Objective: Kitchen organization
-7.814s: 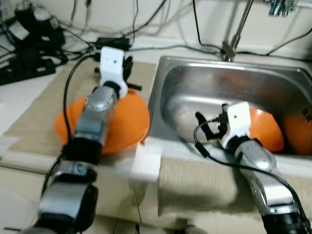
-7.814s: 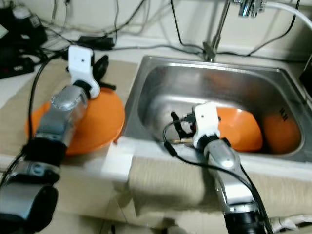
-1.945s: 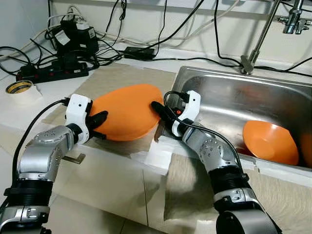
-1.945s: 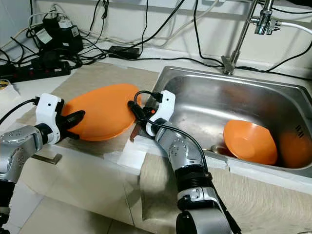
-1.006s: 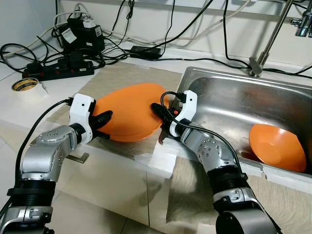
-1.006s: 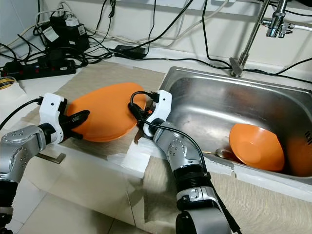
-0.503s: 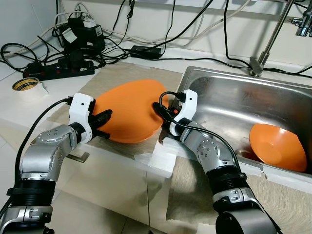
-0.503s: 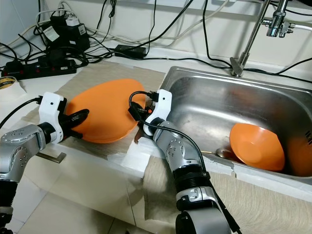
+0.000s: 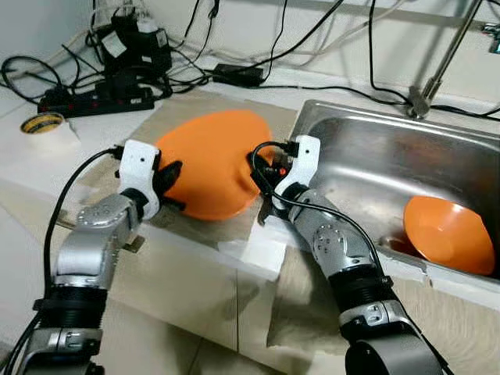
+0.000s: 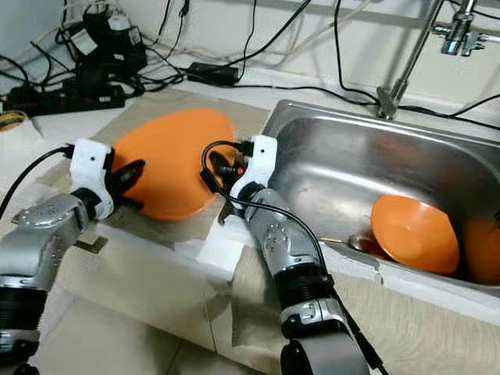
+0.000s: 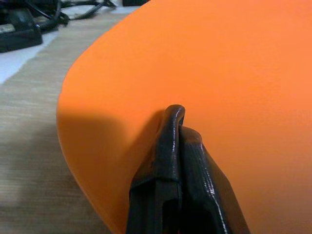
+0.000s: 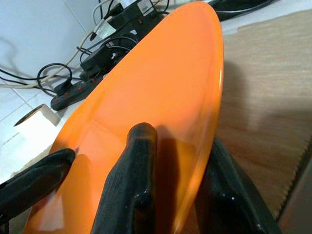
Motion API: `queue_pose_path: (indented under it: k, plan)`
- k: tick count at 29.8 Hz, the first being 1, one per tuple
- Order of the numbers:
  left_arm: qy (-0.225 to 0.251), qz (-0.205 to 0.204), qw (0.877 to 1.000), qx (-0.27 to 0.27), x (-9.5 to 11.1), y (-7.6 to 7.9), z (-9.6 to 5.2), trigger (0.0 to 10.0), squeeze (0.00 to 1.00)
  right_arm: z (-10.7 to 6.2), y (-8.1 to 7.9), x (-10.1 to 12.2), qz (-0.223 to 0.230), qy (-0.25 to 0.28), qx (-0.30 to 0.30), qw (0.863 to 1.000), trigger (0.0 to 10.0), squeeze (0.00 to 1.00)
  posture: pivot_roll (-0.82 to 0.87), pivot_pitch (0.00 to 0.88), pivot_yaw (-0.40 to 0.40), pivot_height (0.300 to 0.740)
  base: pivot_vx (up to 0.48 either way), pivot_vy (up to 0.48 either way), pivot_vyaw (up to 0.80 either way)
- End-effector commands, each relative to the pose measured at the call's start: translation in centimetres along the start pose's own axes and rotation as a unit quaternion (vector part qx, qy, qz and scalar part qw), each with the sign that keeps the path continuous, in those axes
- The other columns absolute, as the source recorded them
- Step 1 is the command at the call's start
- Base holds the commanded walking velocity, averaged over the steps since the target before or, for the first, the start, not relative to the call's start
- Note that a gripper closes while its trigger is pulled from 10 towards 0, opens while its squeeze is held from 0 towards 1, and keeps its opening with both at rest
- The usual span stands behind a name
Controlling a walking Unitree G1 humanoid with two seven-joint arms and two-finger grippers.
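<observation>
Left end effector's closed fingers rest against the face and right end effector (image 9: 256, 173) is clamping the rim of the tilted plate (image 9: 211, 160) above the bench (image 9: 31, 168); no legible writing.

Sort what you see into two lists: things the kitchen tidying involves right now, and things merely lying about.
In use: orange plate, left gripper, right gripper, orange bowl, sink.

Lying about: tape roll, power strip, cables, tap.
</observation>
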State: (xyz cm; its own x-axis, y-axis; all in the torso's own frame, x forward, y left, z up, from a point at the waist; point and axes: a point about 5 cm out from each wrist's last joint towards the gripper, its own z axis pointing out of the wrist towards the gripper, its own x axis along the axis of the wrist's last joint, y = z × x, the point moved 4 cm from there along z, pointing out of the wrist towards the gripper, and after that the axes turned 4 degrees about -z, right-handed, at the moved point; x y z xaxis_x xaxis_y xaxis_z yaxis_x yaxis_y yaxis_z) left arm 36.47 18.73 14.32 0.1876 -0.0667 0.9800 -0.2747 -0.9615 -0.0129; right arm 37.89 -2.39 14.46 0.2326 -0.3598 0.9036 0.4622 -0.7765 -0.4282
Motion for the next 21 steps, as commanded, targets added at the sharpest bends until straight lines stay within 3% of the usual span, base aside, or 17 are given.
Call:
queue_pose_path:
  k: [1, 5, 11, 12, 21]
  plan:
    - [0.009, 0.004, 1.0, 0.003, 0.4, 0.5, 0.1, 10.0, 0.0, -0.1, 0.5, -1.9, -0.023, -0.044, -0.02, 0.999, 0.0, 0.0, 0.05, 0.028, -0.024, 0.728, 0.0, 0.0, 0.0]
    - [0.036, 0.004, 0.999, -0.014, 1.7, 1.3, 0.0, 10.0, 0.0, -0.1, 0.7, -1.7, -0.028, -0.038, -0.023, 0.999, 0.0, 0.0, 0.05, 0.027, -0.022, 0.728, 0.0, 0.0, 0.0]
    - [0.028, 0.007, 0.999, -0.045, 1.5, 2.5, -0.4, 10.0, 0.0, -0.1, 0.8, -0.9, -0.068, -0.014, -0.029, 0.997, 0.0, 0.0, 0.05, 0.029, -0.019, 0.728, 0.0, 0.0, 0.0]
    - [0.02, -0.012, 0.998, -0.057, 1.3, 2.9, -0.6, 10.0, 0.0, -0.2, 0.8, -0.1, -0.088, 0.001, -0.03, 0.996, 0.0, 0.0, 0.05, 0.031, -0.02, 0.728, 0.0, 0.0, 0.0]
    - [-0.002, -0.051, 0.996, -0.069, 0.0, 3.7, -0.9, 10.0, 0.0, -0.1, 0.9, 2.4, -0.13, 0.044, -0.035, 0.99, 0.0, 0.0, 0.05, 0.027, -0.019, 0.728, 0.0, 0.0, 0.0]
